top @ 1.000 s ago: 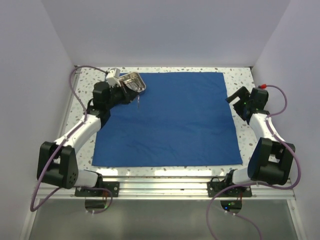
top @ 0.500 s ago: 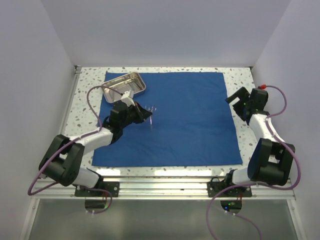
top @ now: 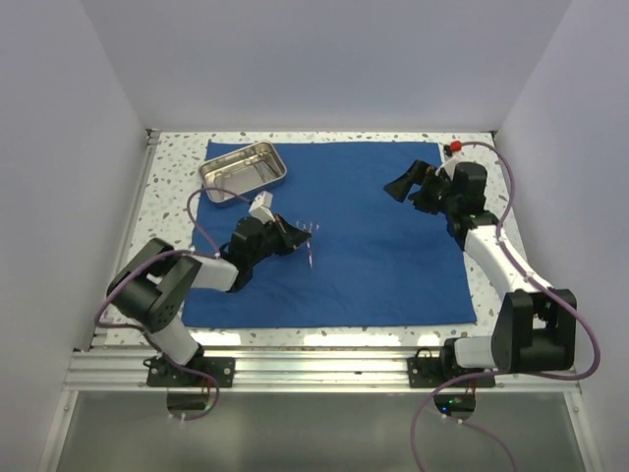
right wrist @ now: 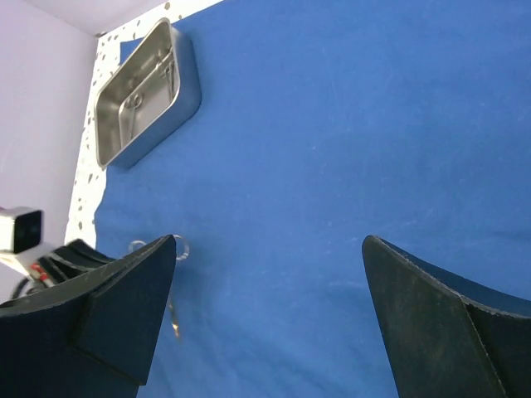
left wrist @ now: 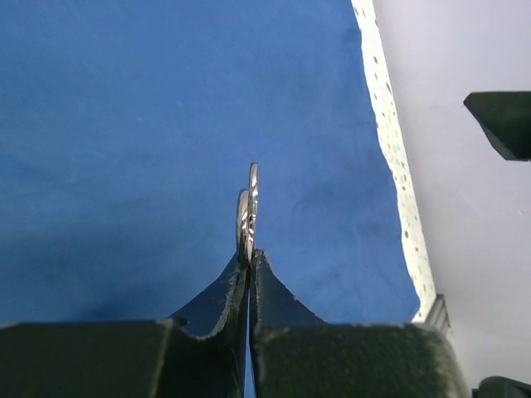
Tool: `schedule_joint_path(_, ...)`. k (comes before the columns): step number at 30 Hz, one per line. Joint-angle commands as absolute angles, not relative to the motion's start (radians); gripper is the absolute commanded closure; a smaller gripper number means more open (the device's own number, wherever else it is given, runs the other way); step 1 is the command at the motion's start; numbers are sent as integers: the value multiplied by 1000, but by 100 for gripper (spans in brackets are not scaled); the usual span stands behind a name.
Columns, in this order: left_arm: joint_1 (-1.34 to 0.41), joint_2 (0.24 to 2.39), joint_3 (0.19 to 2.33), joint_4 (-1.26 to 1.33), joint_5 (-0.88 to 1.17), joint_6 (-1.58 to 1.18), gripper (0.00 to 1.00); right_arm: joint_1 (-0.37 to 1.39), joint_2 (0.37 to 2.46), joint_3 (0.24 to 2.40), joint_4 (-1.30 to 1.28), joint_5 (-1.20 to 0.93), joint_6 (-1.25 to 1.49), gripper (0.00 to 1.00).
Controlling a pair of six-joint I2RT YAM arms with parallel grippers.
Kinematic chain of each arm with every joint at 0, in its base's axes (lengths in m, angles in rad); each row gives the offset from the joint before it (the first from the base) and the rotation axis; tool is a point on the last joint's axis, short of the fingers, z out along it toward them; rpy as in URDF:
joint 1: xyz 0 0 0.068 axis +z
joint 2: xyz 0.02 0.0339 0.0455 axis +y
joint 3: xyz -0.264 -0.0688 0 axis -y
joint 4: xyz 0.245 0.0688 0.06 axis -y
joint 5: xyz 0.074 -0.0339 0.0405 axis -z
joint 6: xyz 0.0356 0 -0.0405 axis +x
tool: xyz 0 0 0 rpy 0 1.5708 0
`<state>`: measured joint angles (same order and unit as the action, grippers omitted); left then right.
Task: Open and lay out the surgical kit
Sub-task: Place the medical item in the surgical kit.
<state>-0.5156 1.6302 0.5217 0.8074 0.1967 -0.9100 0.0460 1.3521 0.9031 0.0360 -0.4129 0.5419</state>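
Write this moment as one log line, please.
left gripper: shut on ring-handled instrument, over blue cloth | right gripper: open, empty | steel tray: cloth's far-left corner

SURFACE: worktop point(top: 167, 162), pale, dark-speckled | DIRECTLY ON IT: blue cloth point(top: 373, 246), one piece, spread open and flat, near-rectangular, faint creases | COVERAGE: cloth covers most of the worktop | BARE AREAS: speckled margins at left, far and right sides, thin strip along near edge
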Motion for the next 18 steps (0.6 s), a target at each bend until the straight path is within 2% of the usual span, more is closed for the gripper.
schedule_joint_path(1,-563,1739,580,1063,245,-994,100,32,1335,943,31,-413,514,1)
schedule_joint_path(4,-604,1847,655,1150,276,-1035,100,34,1361,1008,-113,-379,547,1)
schedule_joint_path(8,-624,1974,736,1285,313,-1132,100,40,1355,959,-103,-383,627,2)
schedule_joint_path(10,-624,2008,761,1357,350,-1195,100,44,1342,933,-89,-397,644,8)
schedule_joint_path(15,-624,2097,860,1439,416,-1285,100,48,1309,867,-63,-492,693,11)
schedule_joint_path(18,-623,2129,903,1465,434,-1327,100,66,1250,810,-23,-529,721,19)
